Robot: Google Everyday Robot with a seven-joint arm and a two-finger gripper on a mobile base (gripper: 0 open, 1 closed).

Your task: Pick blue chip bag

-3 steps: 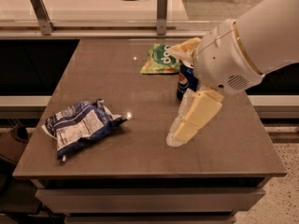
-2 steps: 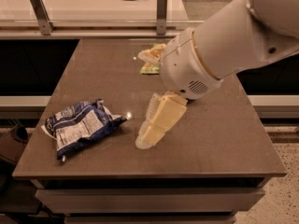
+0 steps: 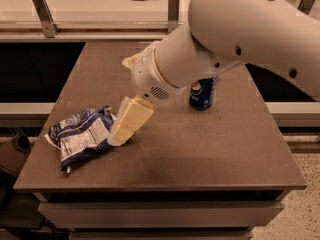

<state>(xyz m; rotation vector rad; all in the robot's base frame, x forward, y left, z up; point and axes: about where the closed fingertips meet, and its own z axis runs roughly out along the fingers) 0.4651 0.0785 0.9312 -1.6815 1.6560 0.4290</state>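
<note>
My gripper (image 3: 117, 138), wide open, hangs at the right end of the blue chip bag (image 3: 80, 136), which stretches toward the table (image 3: 210, 149)'s left edge.

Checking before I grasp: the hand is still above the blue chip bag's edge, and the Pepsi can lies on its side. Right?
Only partly. The camera view shows the Pepsi can standing upright on the table, partly behind the arm. The hand is still above the blue chip bag's edge.
</note>
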